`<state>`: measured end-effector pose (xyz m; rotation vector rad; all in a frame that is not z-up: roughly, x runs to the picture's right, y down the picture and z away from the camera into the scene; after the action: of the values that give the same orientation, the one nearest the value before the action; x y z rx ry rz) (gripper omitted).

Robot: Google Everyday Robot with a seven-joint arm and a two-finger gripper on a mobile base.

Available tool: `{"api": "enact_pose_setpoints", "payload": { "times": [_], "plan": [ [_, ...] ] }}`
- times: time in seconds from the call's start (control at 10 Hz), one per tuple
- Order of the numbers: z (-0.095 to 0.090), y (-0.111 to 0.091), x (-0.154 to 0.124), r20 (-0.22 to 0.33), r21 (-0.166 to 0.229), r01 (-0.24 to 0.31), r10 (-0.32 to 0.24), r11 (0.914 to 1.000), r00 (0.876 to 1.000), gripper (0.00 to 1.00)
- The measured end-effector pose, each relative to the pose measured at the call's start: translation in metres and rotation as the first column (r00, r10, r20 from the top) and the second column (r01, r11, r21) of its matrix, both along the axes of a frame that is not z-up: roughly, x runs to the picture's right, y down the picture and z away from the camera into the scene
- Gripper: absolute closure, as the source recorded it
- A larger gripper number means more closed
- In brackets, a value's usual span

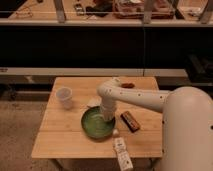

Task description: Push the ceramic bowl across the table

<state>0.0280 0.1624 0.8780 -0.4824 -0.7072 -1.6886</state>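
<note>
The end effector [109,119] sits low over the ceramic bowl [98,122], its fingers masked by the wrist, which also hides part of the bowl's right rim. The small white packet [123,154] at the worktop [65,135] front edge is too blurred to identify, and the robot's white body [188,131] is cut off by the right and bottom edges.

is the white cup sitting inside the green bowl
No, the white cup stands on the table left of the green bowl, where the gripper is.

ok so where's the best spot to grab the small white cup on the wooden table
Grip the small white cup across its round rim from above: it stands upright and open-topped, apart from the glossy green ceramic bowl, where the gripper sits.
</note>
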Motion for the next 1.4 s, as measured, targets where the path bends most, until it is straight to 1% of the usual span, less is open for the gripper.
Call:
{"api": "enact_pose_setpoints", "payload": {
  "times": [0.1,0.2,0.3,0.4,0.6,0.8,1.0,1.2,1.4],
  "plan": [
    [0.002,-0.009,0.014,-0.02,0.019,-0.019,0.02,0.9996,1.0,1.0],
    [0.002,-0.014,0.025,-0.036,0.028,-0.034,0.035,0.999,0.999,1.0],
    [0.001,-0.017,0.04,-0.056,0.029,-0.056,0.057,0.998,0.997,1.0],
    [0.0,-0.015,0.05,-0.072,0.021,-0.068,0.07,0.9974,0.995,1.0],
    [-0.004,-0.007,0.072,-0.109,0.006,-0.099,0.099,0.995,0.989,1.0],
    [-0.014,0.0,0.102,-0.169,-0.007,-0.125,0.122,0.9921,0.978,1.0],
    [-0.026,0.004,0.122,-0.21,-0.024,-0.131,0.123,0.9911,0.97,1.0],
    [-0.039,0.015,0.14,-0.248,-0.059,-0.134,0.116,0.9892,0.962,1.0],
    [-0.054,0.032,0.161,-0.296,-0.084,-0.162,0.131,0.9832,0.946,1.0]
  ]
}}
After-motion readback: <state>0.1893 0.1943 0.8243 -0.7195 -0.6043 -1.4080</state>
